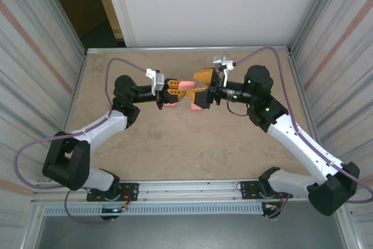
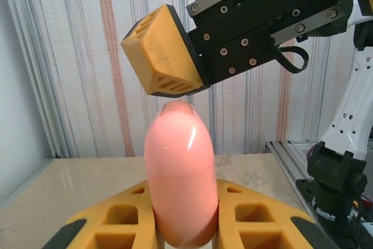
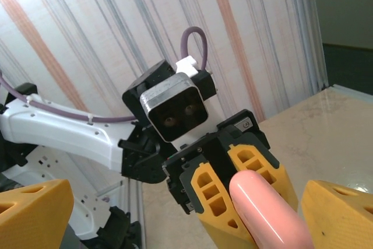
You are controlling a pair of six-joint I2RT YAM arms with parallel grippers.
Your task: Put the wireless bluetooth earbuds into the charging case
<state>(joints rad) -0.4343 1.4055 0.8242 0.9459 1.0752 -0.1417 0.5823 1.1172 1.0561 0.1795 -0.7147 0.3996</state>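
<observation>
**Top view**
- Around: purple cables loop off both wrists. Pink bits lie low under the grippers, too small to tell what they are.
- Charging case: pink, rounded, held above mid-table betw. the two grippers, lying roughly level w/ its free end toward the right arm.
- Left gripper: clamped on the case's near end.
- Right gripper: jaws wide apart, straddling the case's free end, nothing gripped.
- Arm pose: both arms reach in from the outer sides, wrists facing each other.
- Table: beige marble-look top, metal rail along near edge.
- Room: striped panels L & R, white panel at back.

**Left wrist**
- Case: stands up betw. the arm's own orange fingers, squeezed on both sides.
- In the way: one right-gripper finger just above the case tip; can't tell if touching.
- Behind: striped wall, table edge, right arm's white link at far right.

**Right wrist**
- Case: betw. the arm's own fingers, w/ a gap each side.
- Opposite: left gripper's fingers closed on the case, wrist cam above them.
- Behind: striped wall, table at right.
</observation>
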